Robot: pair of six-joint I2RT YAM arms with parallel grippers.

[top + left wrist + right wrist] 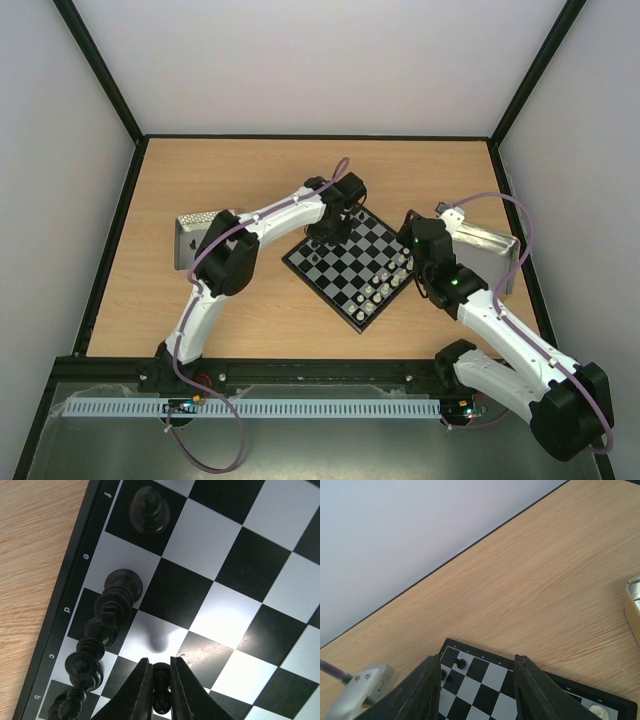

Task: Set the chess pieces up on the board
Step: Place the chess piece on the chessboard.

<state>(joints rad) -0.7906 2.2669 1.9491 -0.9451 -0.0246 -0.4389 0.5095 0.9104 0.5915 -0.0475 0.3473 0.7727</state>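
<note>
My left gripper is closed on a small black chess piece: the two dark fingers press against its sides with no gap visible. The piece is over a light square of the small square chessboard with dark grey and light grey checks and a black rim; I cannot tell whether its base touches the square. Just beside it, toward the lettered rim, a row of black chess pieces occupies the edge squares next to the letters b to e, packed closely one after another. A single black chess piece stands upright on the dark edge square next to the letter f, apart from that row. In the top view, my left arm reaches across to the far corner of the chessboard, which lies turned like a diamond in the middle of the light wooden table. White chess pieces line the near right edge of the chessboard. My right gripper is at the right corner of the chessboard with its fingers spread apart and nothing between them; a corner of the chessboard shows through the gap. A shiny rectangular metal tray lies left of the chessboard, and a second metal tray lies right of it, partly behind my right arm.
</note>
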